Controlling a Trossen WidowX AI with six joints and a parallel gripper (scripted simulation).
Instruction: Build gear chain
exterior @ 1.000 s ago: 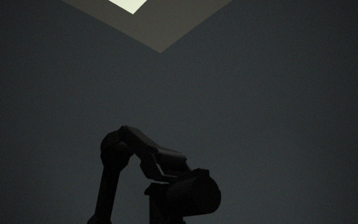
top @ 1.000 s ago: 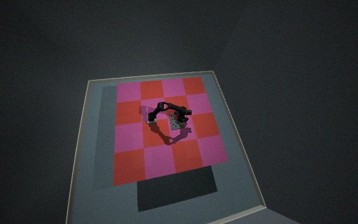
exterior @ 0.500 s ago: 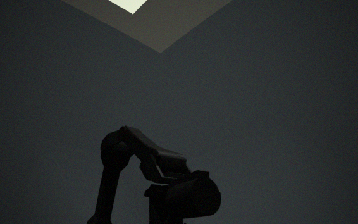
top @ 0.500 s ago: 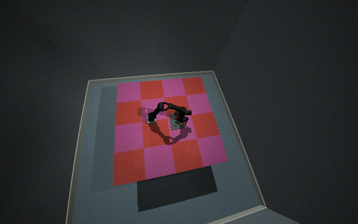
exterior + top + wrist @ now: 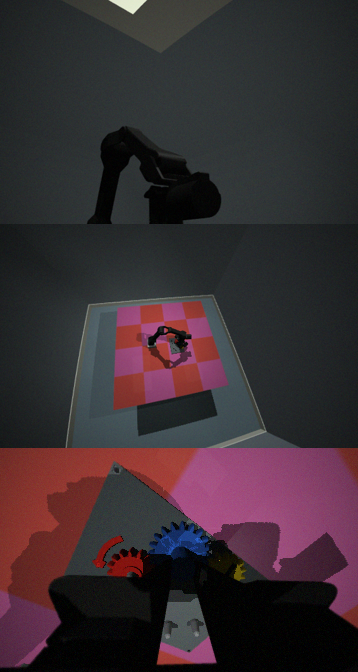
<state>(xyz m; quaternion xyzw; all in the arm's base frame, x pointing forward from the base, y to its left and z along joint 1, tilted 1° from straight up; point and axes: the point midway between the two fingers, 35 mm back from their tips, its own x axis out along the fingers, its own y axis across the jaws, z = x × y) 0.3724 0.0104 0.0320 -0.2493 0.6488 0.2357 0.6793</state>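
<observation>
In the wrist view my gripper is shut on the hub of a blue gear over the grey board. The blue gear lies between the red gear and the yellow gear. The fingers partly hide both, and the yellow one is in shadow. I cannot tell whether the blue gear sits flat or whether its teeth mesh. Two empty pegs, one on the left and one on the right, show between the fingers. The exterior view shows only the dark arm.
A red arrow curves beside the red gear. The arm arches over from its base to the board on the pink and orange checkered table top. Shadows fall across the board and table. No loose gears can be made out on the table.
</observation>
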